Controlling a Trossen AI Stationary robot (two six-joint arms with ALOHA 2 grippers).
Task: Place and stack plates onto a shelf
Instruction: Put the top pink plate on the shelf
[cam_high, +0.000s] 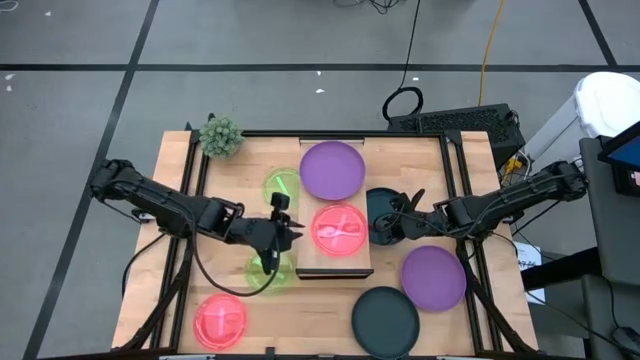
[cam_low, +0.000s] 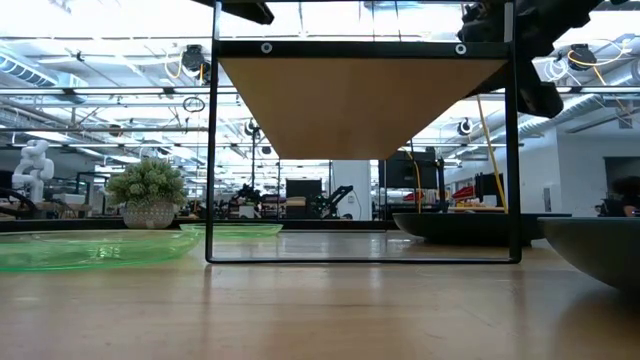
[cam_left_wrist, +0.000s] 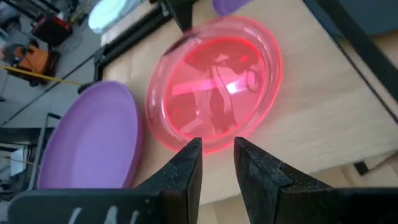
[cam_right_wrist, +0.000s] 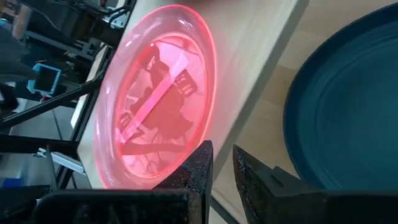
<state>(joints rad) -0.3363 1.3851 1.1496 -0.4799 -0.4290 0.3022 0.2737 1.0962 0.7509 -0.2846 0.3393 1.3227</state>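
We see the light-wood shelf (cam_high: 335, 262) mid-bench, carrying a matte purple plate (cam_high: 332, 169) at its 12 o'clock end and a glossy translucent pink plate (cam_high: 339, 229) at 6; the left end effector (cam_high: 291, 233) sits at that pink plate's 9 o'clock rim, the right end effector (cam_high: 385, 228) at 3, both narrowly parted, grasping nothing; around the shelf lie two green, one pink, two teal and one purple plate.

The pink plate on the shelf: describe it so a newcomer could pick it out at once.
Find the raised light-wood shelf mid-table. A purple plate sits at its far end; the pink plate lies at its near end, between both end effectors. The other pink plate lies on the tabletop, at the near left corner.
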